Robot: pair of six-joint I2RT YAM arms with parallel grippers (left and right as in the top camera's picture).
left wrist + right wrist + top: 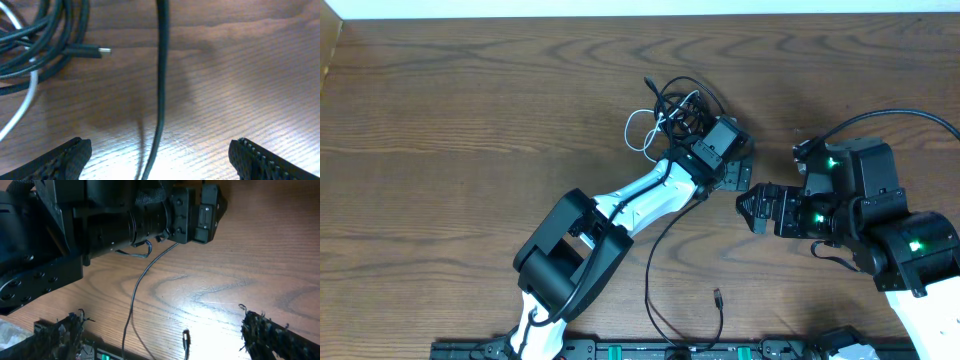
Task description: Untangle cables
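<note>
My left claw (160, 155) gapes beside the cable tangle (680, 110), straddling one black cable (161, 75); my right claw (165, 330), farther off, gapes too

No text, label, brand, number or sign can be read on the cables (678, 108) or elsewhere.

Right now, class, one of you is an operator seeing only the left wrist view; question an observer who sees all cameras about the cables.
Operator: A black cable runs between the fingers of my open left gripper. Where does it end?
Observer: In a loose plug near the table's front edge.
Operator: How large is the tangle?
Observer: A small bundle; the white cable loops out its left side.
Operator: And the right gripper?
Observer: Open, empty, close beside yours.
</note>
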